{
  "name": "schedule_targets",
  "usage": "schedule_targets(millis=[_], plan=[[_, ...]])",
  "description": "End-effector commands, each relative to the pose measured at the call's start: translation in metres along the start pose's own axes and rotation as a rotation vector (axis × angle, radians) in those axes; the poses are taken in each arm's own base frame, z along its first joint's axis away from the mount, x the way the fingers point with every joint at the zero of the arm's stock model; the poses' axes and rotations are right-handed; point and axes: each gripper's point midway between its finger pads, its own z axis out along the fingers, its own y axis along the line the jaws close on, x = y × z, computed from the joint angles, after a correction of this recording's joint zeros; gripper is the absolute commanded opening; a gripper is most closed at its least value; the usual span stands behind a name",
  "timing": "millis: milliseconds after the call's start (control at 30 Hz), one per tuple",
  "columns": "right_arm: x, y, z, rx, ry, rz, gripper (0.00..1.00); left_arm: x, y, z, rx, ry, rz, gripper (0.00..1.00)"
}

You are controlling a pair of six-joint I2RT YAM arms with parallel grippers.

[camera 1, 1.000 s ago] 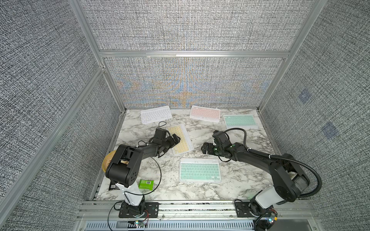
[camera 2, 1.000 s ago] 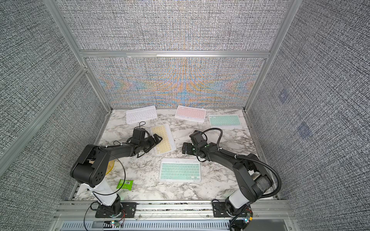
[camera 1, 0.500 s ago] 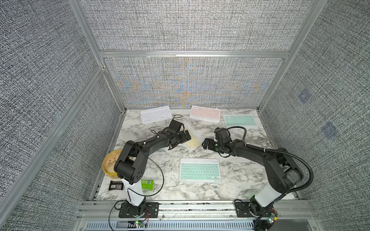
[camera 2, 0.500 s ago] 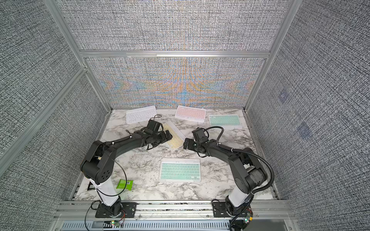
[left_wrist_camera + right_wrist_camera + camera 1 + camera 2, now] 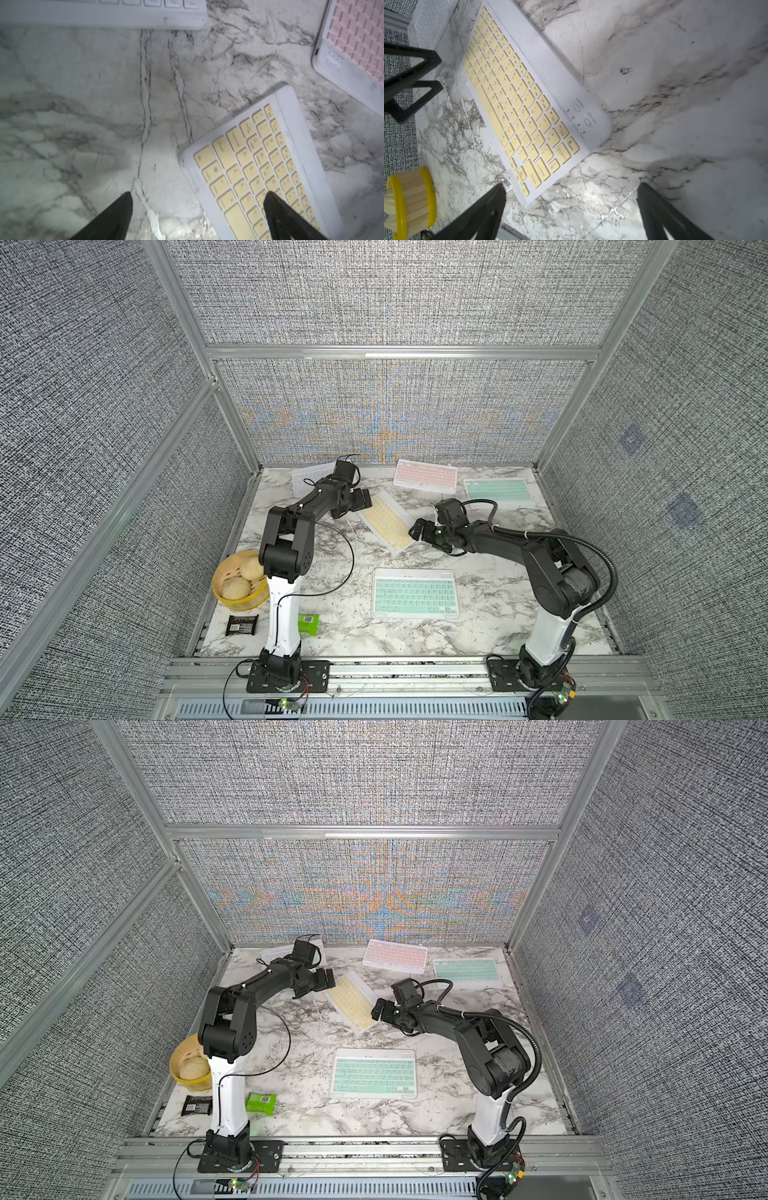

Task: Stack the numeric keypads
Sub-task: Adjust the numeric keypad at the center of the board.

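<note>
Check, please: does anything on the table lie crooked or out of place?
The yellow keyboard lies diagonally in the middle, while the pink keyboard and the near green keyboard lie almost square to the edges of the table. Nothing looks spilled or broken.

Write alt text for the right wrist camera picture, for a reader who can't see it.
A pale yellow keypad lies flat on the marble table, with the right gripper open at its near end. Also in view are the left gripper, also open, a white keypad and a yellow bun basket.
</note>
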Motion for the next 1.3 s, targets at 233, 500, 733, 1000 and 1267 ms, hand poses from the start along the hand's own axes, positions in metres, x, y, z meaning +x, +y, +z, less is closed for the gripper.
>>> schedule_targets(millis=[233,500,733,1000,1267], plan=[[-0.002,0.004,0.021,0.014,0.02,0.035,0.99,-0.013,-0.018,0.041,0.124,0.103,0.055,0.99],[-0.01,0.007,0.041,-0.013,0.028,0.007,0.99,0.016,-0.037,0.035,0.257,0.178,0.057,0.99],[-0.025,0.005,0.035,-0.045,0.006,0.0,0.99,0.074,-0.068,-0.006,0.363,0.182,0.046,0.99],[-0.03,-0.026,0.006,-0.008,-0.021,0.017,0.99,0.111,-0.068,-0.033,0.349,0.143,-0.009,0.99],[-0.016,-0.051,0.002,0.088,0.015,-0.014,0.99,0.116,-0.036,-0.02,0.169,0.141,-0.069,0.99]])
